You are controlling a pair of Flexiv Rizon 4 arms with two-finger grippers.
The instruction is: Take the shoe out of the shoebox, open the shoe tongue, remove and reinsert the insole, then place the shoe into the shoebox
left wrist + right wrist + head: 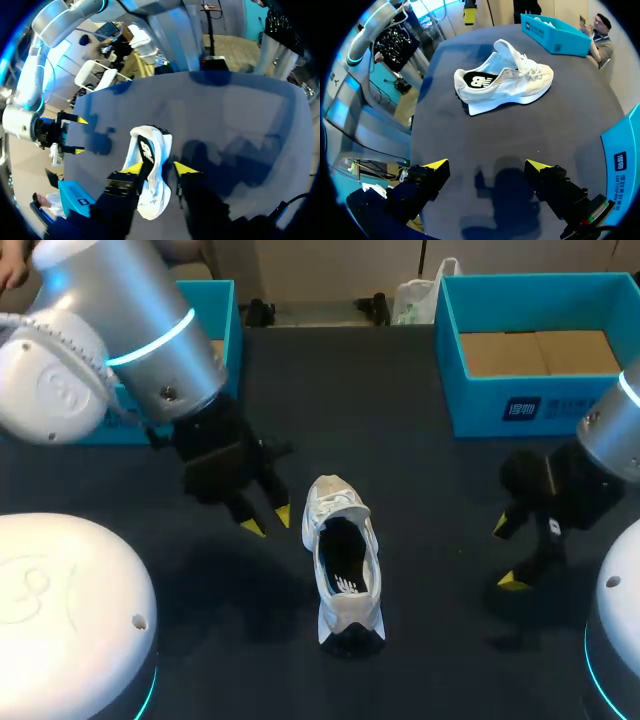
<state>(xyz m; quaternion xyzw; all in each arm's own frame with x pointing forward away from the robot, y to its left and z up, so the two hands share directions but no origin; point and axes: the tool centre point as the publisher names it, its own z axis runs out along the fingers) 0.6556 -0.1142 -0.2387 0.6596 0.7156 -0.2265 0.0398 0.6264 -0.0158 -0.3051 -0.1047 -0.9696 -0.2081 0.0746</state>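
**Shoe** (343,562): Out of the box and standing on its sole at the middle of the desk (430,490), heel to 6 o'clock, toe to 12. The tongue (335,495) stands up at the opening, behind the laces. The opening is clear, with the insole (346,578) seated inside.

**Left fingers** (283,515): At the shoe's 10 o'clock, just beside it, with no contact seen from the head view. They are spread and hold nothing.

**Right fingers** (514,582): At the shoe's 3 o'clock, well apart from it. They are spread wide and hold nothing.

**Box** (480,410): Blue and open, far off at the shoe's 1 o'clock, lined with brown card. A second blue box (228,310) at 11 o'clock is largely hidden behind the left arm (130,330).

**Assessment:** The tongue step appears still to be done, and opening the tongue looks to be next. The shoe is judged light, with a soft, yielding upper and a stiffer sole, so it is liable to slide or tip under a one-sided push. One pair of fingers should steady it at the firm heel or side wall. The other should pinch the tongue's upper edge. The insole is thin and floppy and may fold.
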